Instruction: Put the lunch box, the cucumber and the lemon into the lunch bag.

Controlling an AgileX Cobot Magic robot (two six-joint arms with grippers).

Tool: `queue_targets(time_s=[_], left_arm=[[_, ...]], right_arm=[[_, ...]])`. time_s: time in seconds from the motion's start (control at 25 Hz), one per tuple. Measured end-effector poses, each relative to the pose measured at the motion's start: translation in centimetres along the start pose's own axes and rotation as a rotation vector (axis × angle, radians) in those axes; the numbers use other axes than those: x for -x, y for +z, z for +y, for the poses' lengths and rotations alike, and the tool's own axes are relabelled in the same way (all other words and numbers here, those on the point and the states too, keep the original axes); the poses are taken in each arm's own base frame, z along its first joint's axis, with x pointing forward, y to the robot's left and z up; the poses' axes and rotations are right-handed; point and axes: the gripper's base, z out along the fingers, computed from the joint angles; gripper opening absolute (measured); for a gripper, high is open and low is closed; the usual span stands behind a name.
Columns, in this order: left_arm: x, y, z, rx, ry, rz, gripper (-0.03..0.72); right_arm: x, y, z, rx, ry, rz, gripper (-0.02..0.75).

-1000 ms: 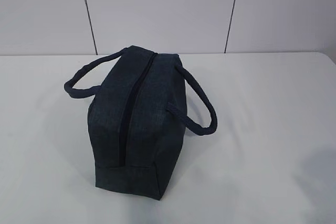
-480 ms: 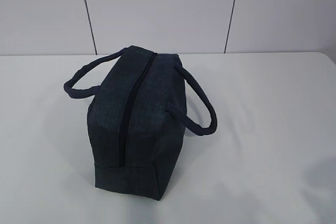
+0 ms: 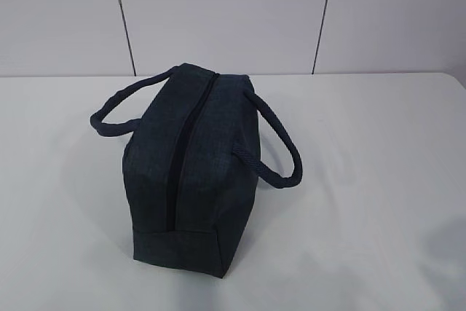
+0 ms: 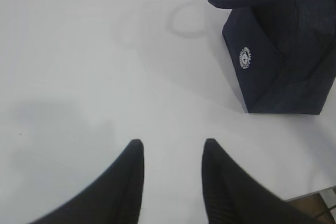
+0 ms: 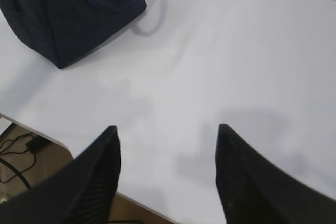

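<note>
**Mia:** Is the job done?

**Ben:** I think it is close to done. The dark navy boxy fabric lunch bag (image 3: pixel 189 172) sits in the middle of the outside picture on the white table (image 3: pixel 378 180). Its long top zipper (image 3: pixel 182 154) looks shut. I see no lunch box, no cucumber and no lemon on the table in any picture. They may be inside the bag, but I cannot see in.

**Mia:** What are the pincers doing?

**Ben:** The left gripper (image 4: pixel 172 153) is at the bottom of its own picture. Its 2 black fingers stand partly apart and hold nothing. The right gripper (image 5: pixel 167 140) is at the bottom of its picture too, spread wider, and it has nothing in it. Both hang over bare table, well apart from the bag.

**Mia:** Does 1 picture show more than another?

**Ben:** Yes. The outside picture shows both loop handles and the zipper, but no pincers. The left wrist picture shows a small round white logo (image 4: pixel 245 57) on the bag, at the upper right. The right wrist picture shows the bag at the upper left, and black cables (image 5: pixel 18 153) on the floor at the lower left.
</note>
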Motion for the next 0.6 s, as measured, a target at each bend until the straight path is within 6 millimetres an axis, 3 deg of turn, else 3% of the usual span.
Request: queue_targets(time_s=[0.2,0.6], left_arm=[[-0.01,-0.01,-0.03,0.045,-0.025,-0.004,0.264],[-0.04,-0.04,-0.17,0.209,-0.119,-0.018,0.252]], right_arm=[[0.00,0.01,-0.01,-0.012,0.007,0.001,0.420],[0.18,0.29,0.18,-0.210,0.121,0.021,0.420]])
